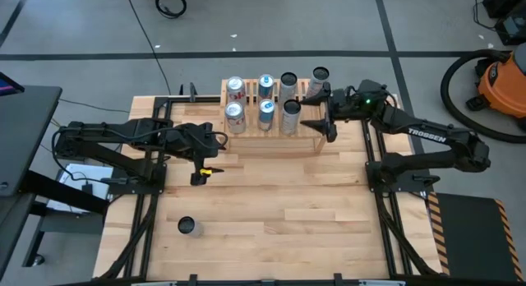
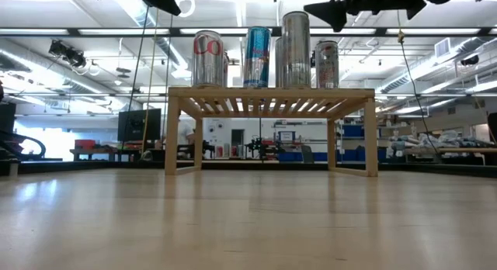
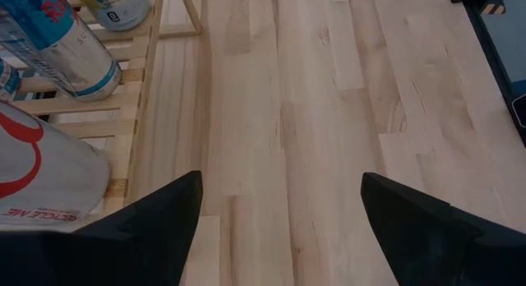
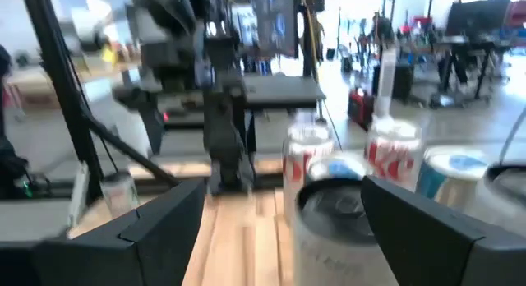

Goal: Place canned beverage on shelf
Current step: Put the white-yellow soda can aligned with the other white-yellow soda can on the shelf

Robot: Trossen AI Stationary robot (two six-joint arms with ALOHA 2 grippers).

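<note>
Shelf [image 1: 275, 138] set at the far edge of the light-wood tabletop [image 1: 279, 212], cans [image 1: 265, 113] standing on it.
The right tool [image 1: 323, 113] is held open beside the shelf's right end; the left tool [image 1: 200, 167] is held open left of it. One can [image 1: 187, 227] is left near the front.

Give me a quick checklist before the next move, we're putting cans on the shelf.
1. Left hand open and empty, over the table in front of the shelf: ok.
2. Right hand open, holding nothing, at the shelf's right end: ok.
3. Cans on the shelf upright, in two rows: ok.
4. Loose can still to be placed, standing on the table near the front left: not ok.
5. Free space on the shelf's right end for another can: ok.
6. Right hand clear of the nearest shelf can: cannot tell.
</note>
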